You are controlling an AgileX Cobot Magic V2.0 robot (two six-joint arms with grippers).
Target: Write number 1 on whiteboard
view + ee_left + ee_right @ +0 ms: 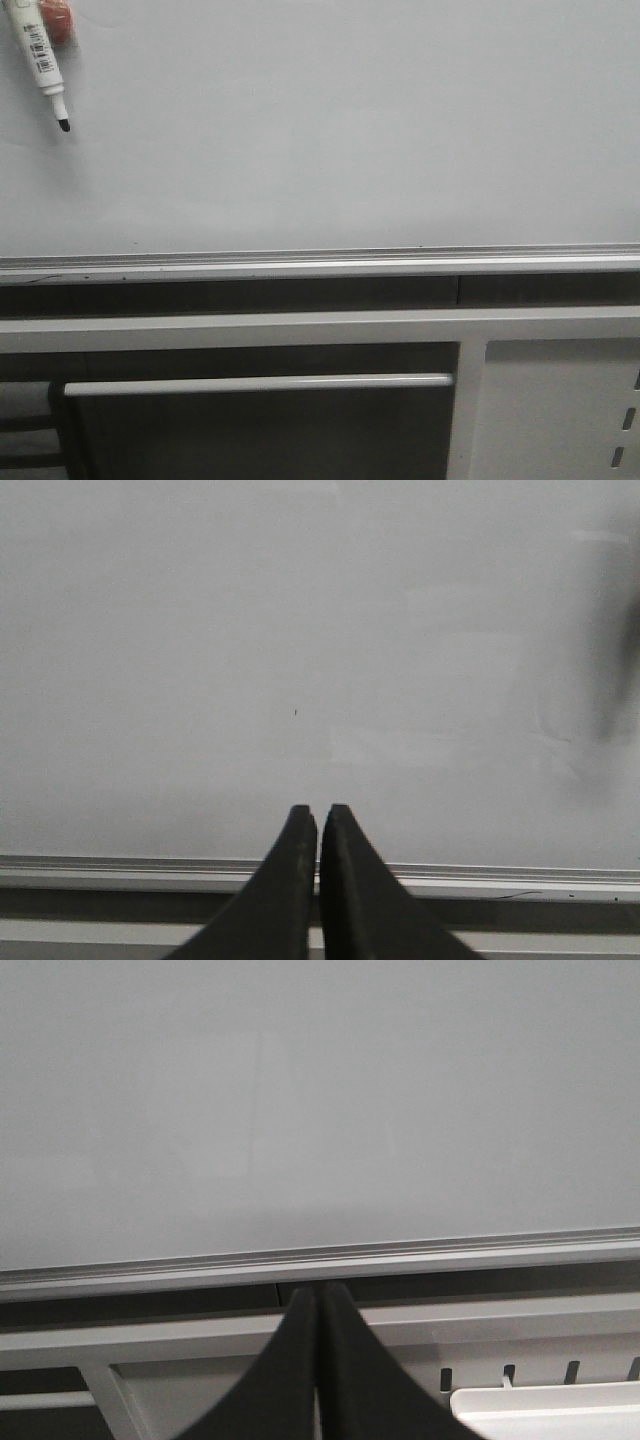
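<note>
The whiteboard (330,130) fills the upper part of the front view, glossy white-grey, with a silver ledge (320,262) along its lower edge. No number 1 shows on it in any view. A white marker pen (40,55) with a black tip slants in at the top left, its tip close to the board; a pinkish shape (58,22) sits behind its upper end. My left gripper (319,810) is shut with nothing between its fingers, pointing at the whiteboard (300,630) just above the ledge. My right gripper (319,1288) is also shut and empty, below the ledge of the whiteboard (300,1090).
Below the ledge is a grey cabinet panel with a bar handle (260,384). A white tray corner (550,1410) shows beside my right fingers. A dark blurred streak (620,660) lies at the edge of the left wrist view.
</note>
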